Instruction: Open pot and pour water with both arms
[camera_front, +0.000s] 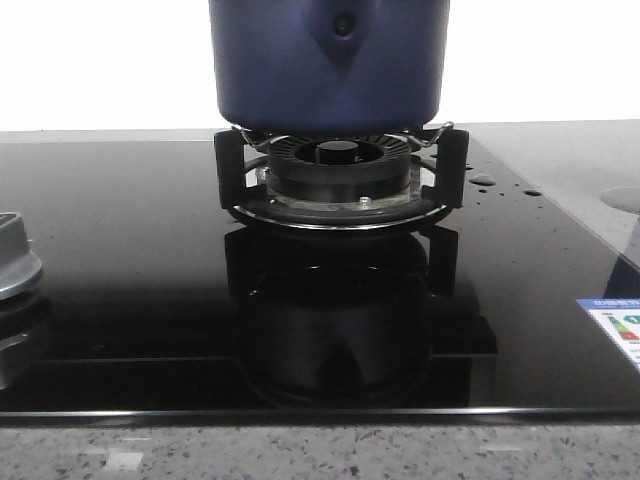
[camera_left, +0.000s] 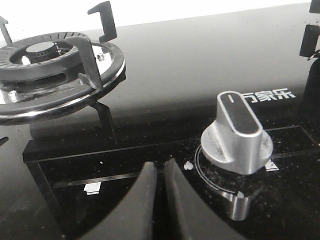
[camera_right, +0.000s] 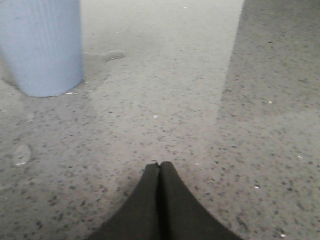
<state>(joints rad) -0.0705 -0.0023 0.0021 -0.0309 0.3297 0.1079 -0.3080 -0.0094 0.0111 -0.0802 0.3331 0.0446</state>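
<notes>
Pot (camera_front: 328, 65) is sitting on the burner (camera_front: 338, 170) at the middle of the black glass stove (camera_front: 130, 270); its top is cut off by the front view, so whether a lid is on cannot be told. Water drops are lying on the glass just right of the burner.

Left gripper (camera_left: 161, 175) is hanging low over the stove beside the silver knob (camera_left: 237, 135), jaws pressed together, holding nothing. A second, bare burner (camera_left: 47, 70) is showing beyond it.

Right gripper (camera_right: 160, 172) is hovering over the speckled tabletop (camera_right: 200, 115), jaws closed and empty, with a pale blue cup (camera_right: 42, 45) standing well apart from it.

Judgement: the opening step is not yet started; neither arm is near the pot. Next move is calling for one gripper to part its jaws and rise toward the pot's top, the other toward the cup.
</notes>
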